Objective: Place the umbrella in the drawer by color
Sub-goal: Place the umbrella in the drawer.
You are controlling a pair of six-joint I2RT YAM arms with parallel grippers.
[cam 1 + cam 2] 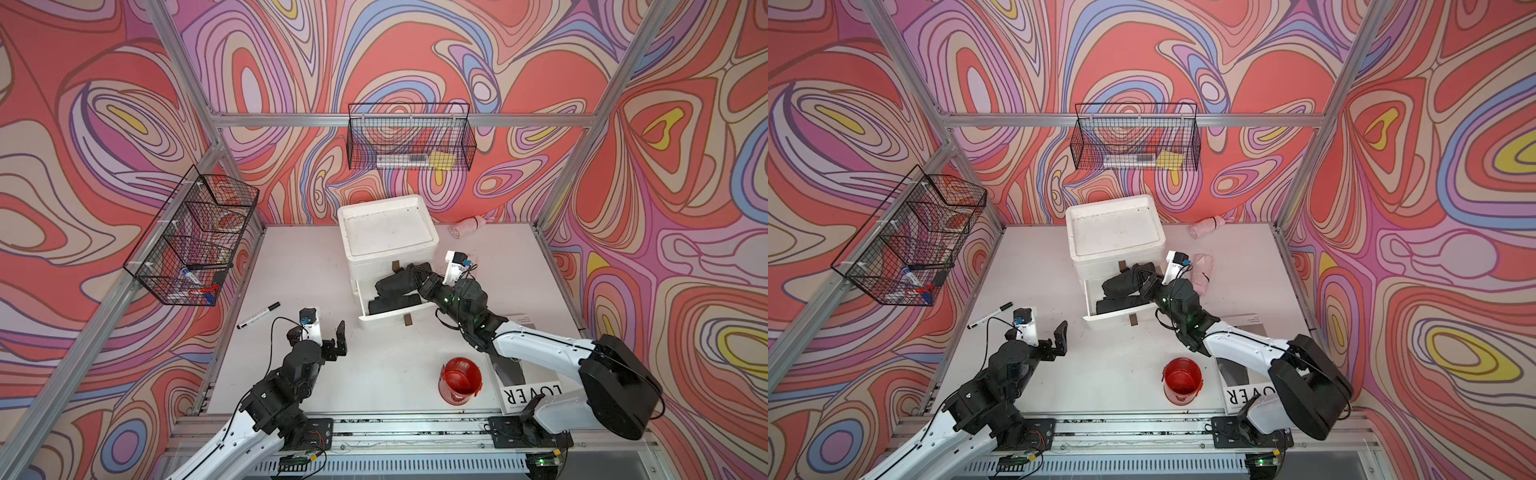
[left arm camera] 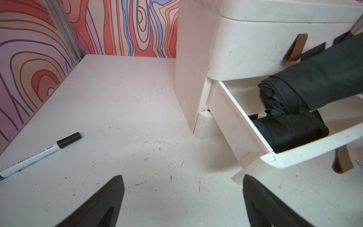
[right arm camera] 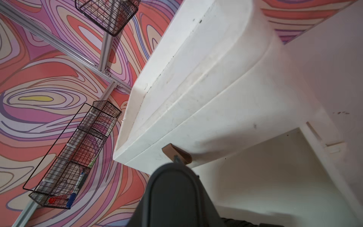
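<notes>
**Right gripper** (image 1: 419, 277): the jaws are clamping one end of a folded black umbrella (image 2: 314, 82). It is slanting down over the open lower drawer (image 2: 245, 125). Its free end is touching the other black umbrella (image 2: 290, 129), which is already lying inside. The upper drawer (image 2: 255, 49) is sitting closed directly above, and its brown tab (image 2: 294, 49) is just beside the held bundle.

**Left gripper** (image 2: 181, 176): the jaws are standing wide apart and gripping nothing. They are hovering over bare table near the drawer's front corner. A marker (image 2: 39, 153) is lying off to one side.

**Judgement:** black is going in with black, so the drawer choice looks correct. The step in hand is the lay-down.
- The wrist should be levelling the umbrella parallel to the one inside.
- It should be bringing the umbrella low, clear of the upper drawer's lip, before the jaws part.
- Released at this slant, the umbrella is likely to roll or hang over the front rim and block closing.

**Remaining items:** a pink umbrella (image 1: 1202, 270) is lying beside the right wrist, and a far pink umbrella (image 1: 1208, 226) is lying at the back wall. Both are waiting outside any drawer.
</notes>
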